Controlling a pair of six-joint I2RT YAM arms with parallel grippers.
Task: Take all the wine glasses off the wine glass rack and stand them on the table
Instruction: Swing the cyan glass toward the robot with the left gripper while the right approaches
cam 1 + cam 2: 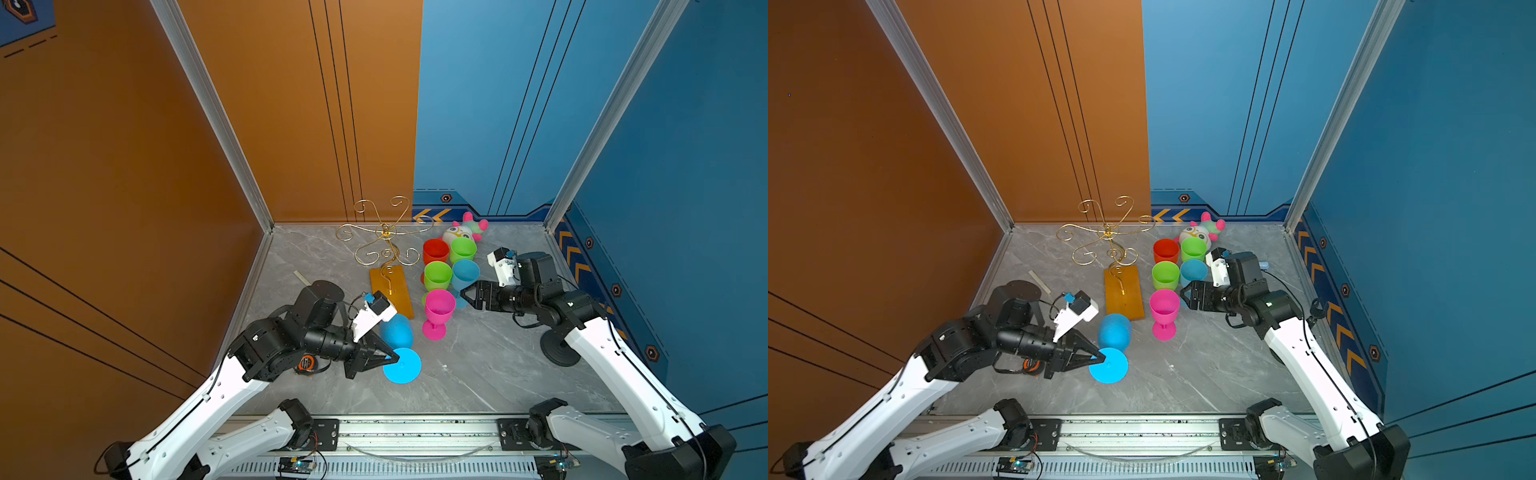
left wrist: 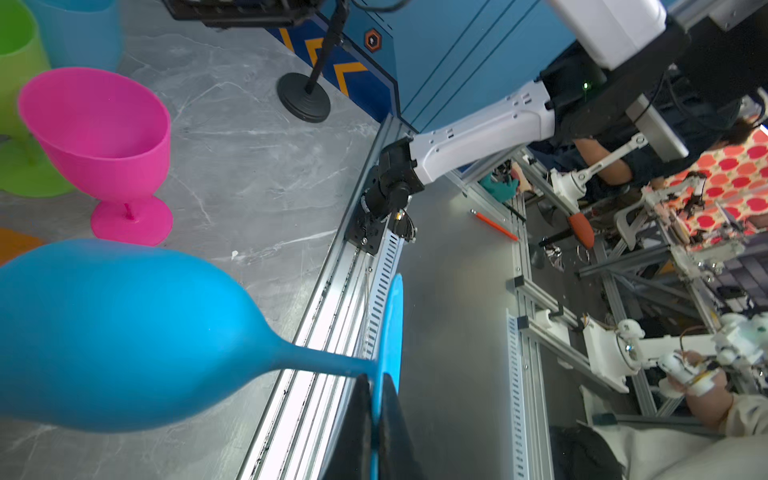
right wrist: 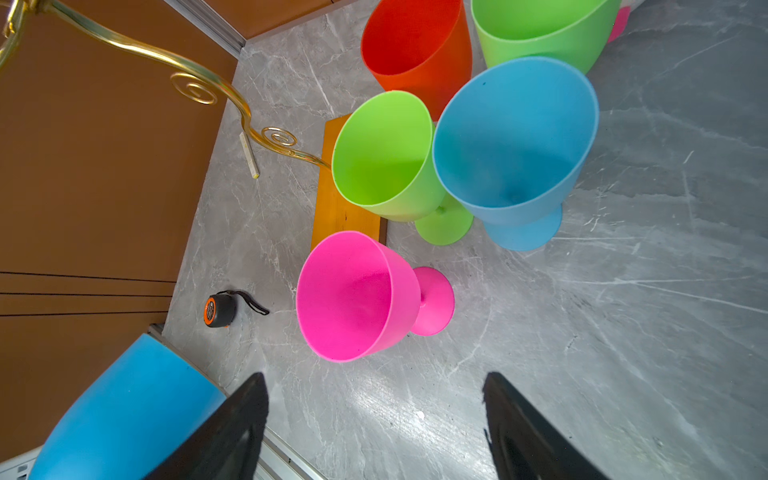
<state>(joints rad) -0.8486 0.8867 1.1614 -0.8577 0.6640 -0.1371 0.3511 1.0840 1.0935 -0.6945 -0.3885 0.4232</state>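
Item 1: my left gripper [image 1: 387, 356]. The jaws are pressed together on the edge of the round foot of the blue wine glass [image 1: 397, 331]. I carry the glass tilted, and in the left wrist view its stem [image 2: 320, 359] runs sideways out from my fingertips [image 2: 392, 415].

Item 2: wine glass rack [image 1: 386, 239]. It stands upright on the grey table [image 1: 478, 374], beyond the bowl. The glass is clear of its gold arms, with the bowl near the closest corner of the wooden base [image 1: 399, 297].

Item 3: pink goblet [image 1: 438, 309]. It stands upright past the held glass, between my two grippers.

Item 4: my right gripper [image 1: 464, 299]. The jaws are spread wide with nothing between them, and they face the pink goblet.

Item 5: light blue goblet [image 1: 465, 274]. It stands upright just beside the right gripper.

Item 6: tape measure [image 1: 306, 363]. It lies on the table under my left wrist.
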